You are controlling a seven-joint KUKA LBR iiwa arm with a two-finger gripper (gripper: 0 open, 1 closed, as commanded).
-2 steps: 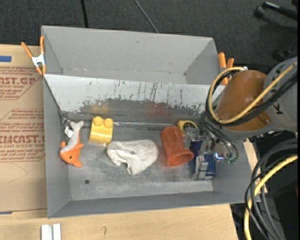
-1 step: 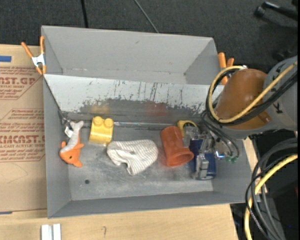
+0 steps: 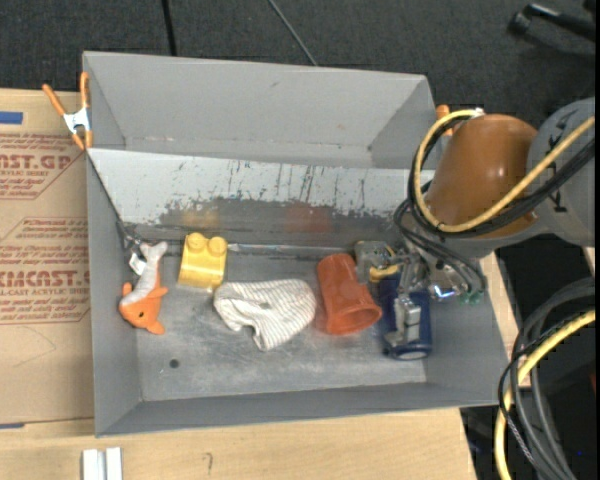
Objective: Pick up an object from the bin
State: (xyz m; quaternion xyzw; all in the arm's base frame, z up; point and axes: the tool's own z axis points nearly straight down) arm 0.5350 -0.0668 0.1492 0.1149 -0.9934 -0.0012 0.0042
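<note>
My gripper (image 3: 408, 314) is low at the right end of the bin, right on top of a dark blue boxy thing (image 3: 420, 336) that lies against the right wall. Much of that blue thing is covered by the gripper. Just left of it an orange-red cup (image 3: 342, 294) lies on its side, its open mouth toward the front. The gripper stands close beside the cup, and I cannot tell whether they touch.
A crumpled white cloth (image 3: 267, 310) lies mid-bin. A yellow toy brick (image 3: 202, 260) sits near the back wall at the left. An orange and white toy fish (image 3: 144, 293) lies at the far left. The arm with its orange cover and cables hangs over the right rim.
</note>
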